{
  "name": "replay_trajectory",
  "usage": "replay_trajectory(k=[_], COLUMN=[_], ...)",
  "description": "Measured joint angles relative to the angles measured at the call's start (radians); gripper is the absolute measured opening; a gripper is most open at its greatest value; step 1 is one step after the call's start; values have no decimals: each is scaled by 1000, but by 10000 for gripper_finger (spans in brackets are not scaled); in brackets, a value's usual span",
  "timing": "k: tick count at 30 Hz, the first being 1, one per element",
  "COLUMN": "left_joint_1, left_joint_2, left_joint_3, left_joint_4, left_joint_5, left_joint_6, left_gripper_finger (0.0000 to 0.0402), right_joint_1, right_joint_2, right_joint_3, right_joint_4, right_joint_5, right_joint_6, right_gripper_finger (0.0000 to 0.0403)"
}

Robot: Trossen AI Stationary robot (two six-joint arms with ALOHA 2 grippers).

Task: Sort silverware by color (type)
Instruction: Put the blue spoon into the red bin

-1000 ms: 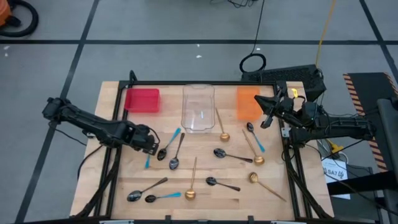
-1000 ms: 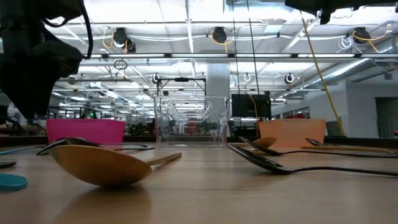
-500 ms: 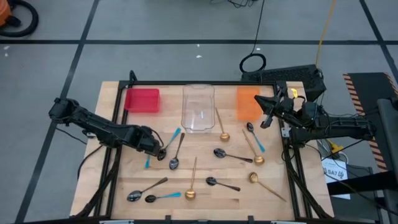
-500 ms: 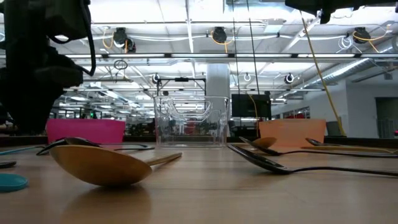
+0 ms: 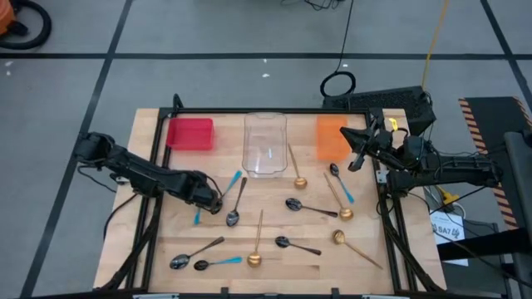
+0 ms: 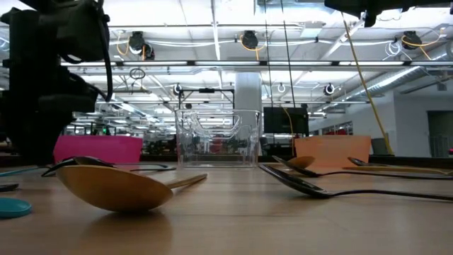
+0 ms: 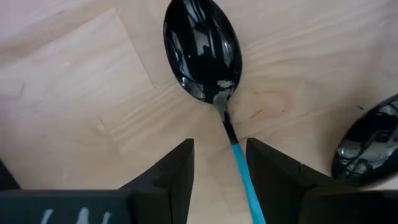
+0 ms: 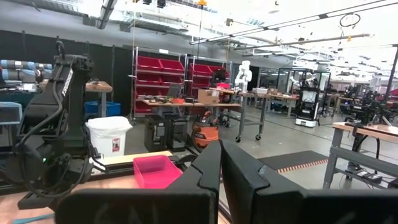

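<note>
Both left gripper (image 7: 221, 165) jaws straddle the blue-handled spoon (image 7: 208, 68), partly open and untouching, bare wood either side.

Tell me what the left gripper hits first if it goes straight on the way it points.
Probably the blue-handled spoon with the dark bowl: the open left gripper straddles its handle, pointing down at the wooden table. How far above it is unclear.
</note>
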Motion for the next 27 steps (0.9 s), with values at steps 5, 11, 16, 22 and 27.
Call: replay_trajectory(k=[5, 11, 16, 22, 27], left_joint_1=[0, 1, 1, 1, 1], left_joint_2=[22, 51, 57, 58, 58], left_joint_3=[0, 0, 1, 1, 2], left_joint_4=[0, 6, 31, 49, 52], left_joint_5=[-1, -10, -11, -10, -11], left_joint_6=[0, 7, 26, 27, 31], left_gripper_finger=[154, 154, 133, 61, 12], right_joint_1=[0, 0, 0, 0, 0], right_joint_2=[0, 0, 0, 0, 0], right_joint_3=[0, 0, 0, 0, 0], right_joint_4=[0, 0, 0, 0, 0], right_joint_5=[0, 0, 0, 0, 0], right_joint_6=[0, 0, 0, -1, -3], right_gripper_finger=[11, 11, 11, 11, 11])
